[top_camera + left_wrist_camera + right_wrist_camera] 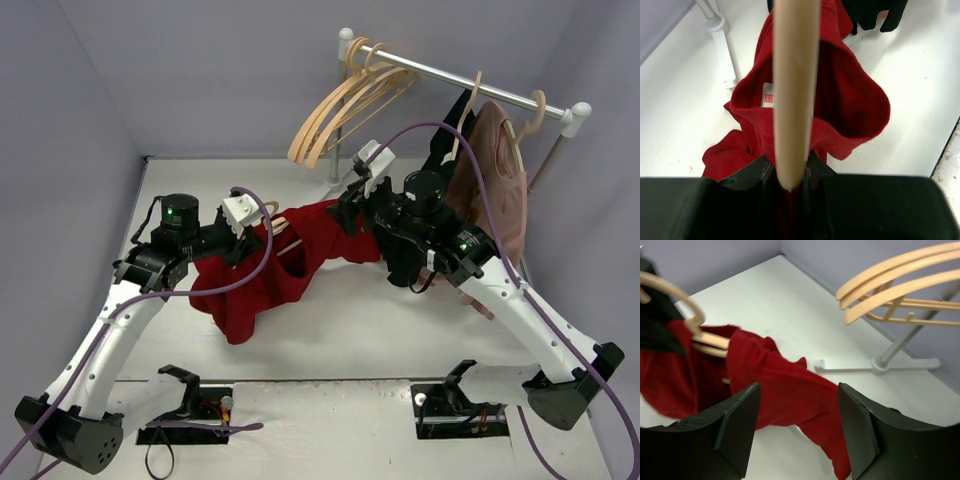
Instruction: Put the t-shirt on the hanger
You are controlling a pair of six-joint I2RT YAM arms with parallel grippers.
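Now the left gripper [790,181] is clamped tight on the t-shirt's cloth — we see the hanger's pale wood passing in front of the jaws and crossing the neck opening of the t-shirt [855,105], just beside the white tag [768,95]. From above, the t-shirt hangs bunched between the two arms, its lower folds lying on the table [400,340]. The right gripper [798,387] has its fingers spread wide — red cloth shows through the gap, yet we see nothing pinched.
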